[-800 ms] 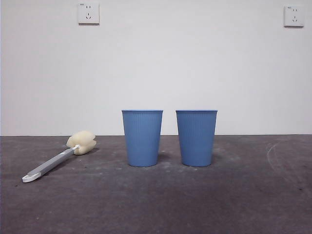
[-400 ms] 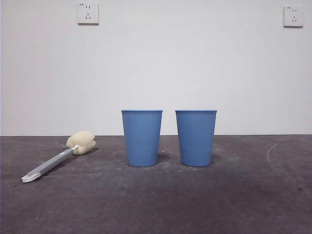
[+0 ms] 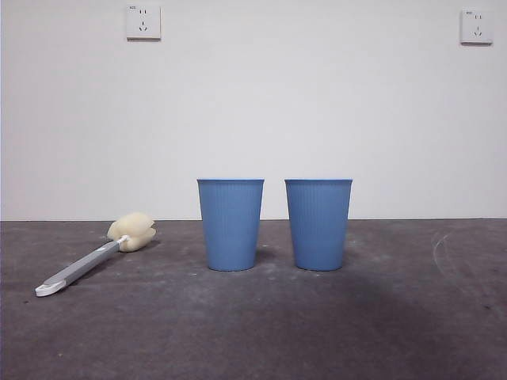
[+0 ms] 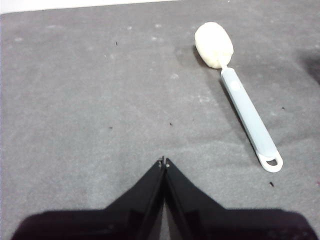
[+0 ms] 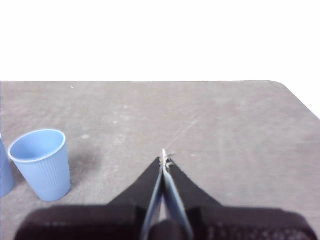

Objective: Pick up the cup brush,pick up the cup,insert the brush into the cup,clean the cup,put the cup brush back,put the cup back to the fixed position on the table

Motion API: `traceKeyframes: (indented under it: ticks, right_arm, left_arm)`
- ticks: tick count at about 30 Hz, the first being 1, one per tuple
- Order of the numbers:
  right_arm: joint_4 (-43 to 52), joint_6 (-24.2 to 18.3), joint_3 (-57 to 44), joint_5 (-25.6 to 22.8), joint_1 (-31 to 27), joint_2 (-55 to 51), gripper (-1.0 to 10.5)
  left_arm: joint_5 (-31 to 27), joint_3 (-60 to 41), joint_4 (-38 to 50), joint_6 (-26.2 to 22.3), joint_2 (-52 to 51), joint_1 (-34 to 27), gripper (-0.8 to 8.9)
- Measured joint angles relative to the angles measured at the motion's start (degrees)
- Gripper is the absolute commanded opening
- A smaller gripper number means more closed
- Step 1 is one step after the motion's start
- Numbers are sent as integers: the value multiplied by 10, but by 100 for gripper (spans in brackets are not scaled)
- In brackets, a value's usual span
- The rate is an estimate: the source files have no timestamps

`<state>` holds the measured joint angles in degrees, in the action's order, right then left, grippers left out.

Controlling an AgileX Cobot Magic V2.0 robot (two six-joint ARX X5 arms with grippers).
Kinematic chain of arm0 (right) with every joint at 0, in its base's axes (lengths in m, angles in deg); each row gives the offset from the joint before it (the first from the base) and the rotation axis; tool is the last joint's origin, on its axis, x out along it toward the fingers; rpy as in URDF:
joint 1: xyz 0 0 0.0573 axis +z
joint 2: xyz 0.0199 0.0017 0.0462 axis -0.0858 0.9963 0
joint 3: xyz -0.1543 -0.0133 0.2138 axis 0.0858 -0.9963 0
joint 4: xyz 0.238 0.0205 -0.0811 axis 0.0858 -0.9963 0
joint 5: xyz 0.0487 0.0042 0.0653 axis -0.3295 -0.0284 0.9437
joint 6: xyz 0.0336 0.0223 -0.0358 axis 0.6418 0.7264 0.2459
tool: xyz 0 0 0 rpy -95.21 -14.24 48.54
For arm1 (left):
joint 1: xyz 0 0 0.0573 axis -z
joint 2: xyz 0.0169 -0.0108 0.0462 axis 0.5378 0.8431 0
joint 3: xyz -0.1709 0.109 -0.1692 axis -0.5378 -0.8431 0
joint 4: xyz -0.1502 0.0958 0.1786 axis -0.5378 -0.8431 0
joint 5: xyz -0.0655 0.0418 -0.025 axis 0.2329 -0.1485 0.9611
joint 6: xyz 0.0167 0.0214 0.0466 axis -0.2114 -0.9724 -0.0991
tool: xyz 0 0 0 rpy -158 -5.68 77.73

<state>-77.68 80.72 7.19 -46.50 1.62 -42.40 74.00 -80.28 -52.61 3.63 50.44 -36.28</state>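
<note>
The cup brush [image 3: 95,260] lies flat on the table [image 3: 253,332] at the left, cream sponge head toward the wall, white end loop toward the front. It also shows in the left wrist view [image 4: 240,97]. Two identical blue ribbed cups stand upright side by side at the middle: the left cup [image 3: 230,224] and the right cup [image 3: 318,224]. The right wrist view shows one cup [image 5: 41,164], empty. My left gripper [image 4: 163,162] is shut and empty, held apart from the brush handle. My right gripper [image 5: 164,159] is shut and empty, apart from the cup. Neither arm shows in the front view.
A white wall with two sockets [image 3: 143,21] [image 3: 476,26] rises behind the table. The table's far edge and rounded corner [image 5: 280,84] show in the right wrist view. A sliver of the second cup [image 5: 4,172] sits at that view's edge.
</note>
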Motion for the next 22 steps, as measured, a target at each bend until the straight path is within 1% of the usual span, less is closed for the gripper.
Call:
traceKeyframes:
  ticks: [2, 4, 7, 8, 11, 22]
  right_arm:
    - [31, 0, -57, 7, -7, -28, 1]
    - [54, 6, -139, 7, -9, -62, 1]
    - [57, 15, -232, 12, -9, -106, 1]
    - [55, 16, -247, 15, -9, -110, 1]
    - [75, 18, -248, 16, -10, -112, 1]
    - [65, 18, -248, 16, -10, -111, 1]
  left_arm:
    - [0, 0, 0, 0, 6, 0, -4]
    - [0, 0, 2, 0, 14, 0, -4]
    - [0, 0, 11, 0, 23, 0, -4]
    - [0, 0, 13, 0, 26, 0, -4]
    - [0, 0, 16, 0, 35, 0, -4]
    - [0, 0, 17, 0, 42, 0, -4]
